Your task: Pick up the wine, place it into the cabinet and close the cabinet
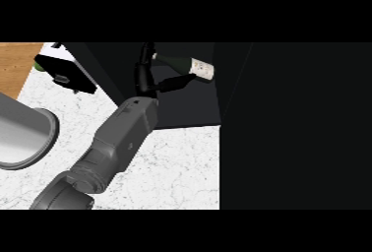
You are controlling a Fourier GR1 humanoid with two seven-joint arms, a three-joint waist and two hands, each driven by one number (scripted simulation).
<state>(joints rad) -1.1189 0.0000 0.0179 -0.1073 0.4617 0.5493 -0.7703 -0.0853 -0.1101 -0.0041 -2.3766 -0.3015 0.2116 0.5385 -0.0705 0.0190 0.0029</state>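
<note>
At the far left edge of the head view, a strip of orange-brown wooden surface (16, 66) meets the white marble-patterned counter (174, 167). Below it a large round grey metal vessel (22, 135) is cut off by the frame, so whether it is a pot or a bowl cannot be told. Further in, near the top, a small black boxy object (64, 74) sits on the counter, with a scrap of green just behind it that is too small to name.

Toward the middle, one grey forearm (116, 142) rises from the lower edge to a black hand (149, 78) reaching into the dark open cabinet (189, 106). Which arm it is cannot be settled from this view, and only one hand shows. Its fingers seem to lie against the dark green glass wine bottle with a white label (190, 66), which is tilted or lying inside the cabinet with its labelled body toward the right. Black on black, whether the fingers are curled round the bottle or already slack cannot be told.

As a judgement, the bottle will be heavy for its size, rigid, smooth enough to slip, and breakable; the body just beside the label is the safer hold, not the narrow neck.

Rightward, a broad black panel (298, 128), probably the cabinet door, fills the view and hides whatever lies behind it.
</note>
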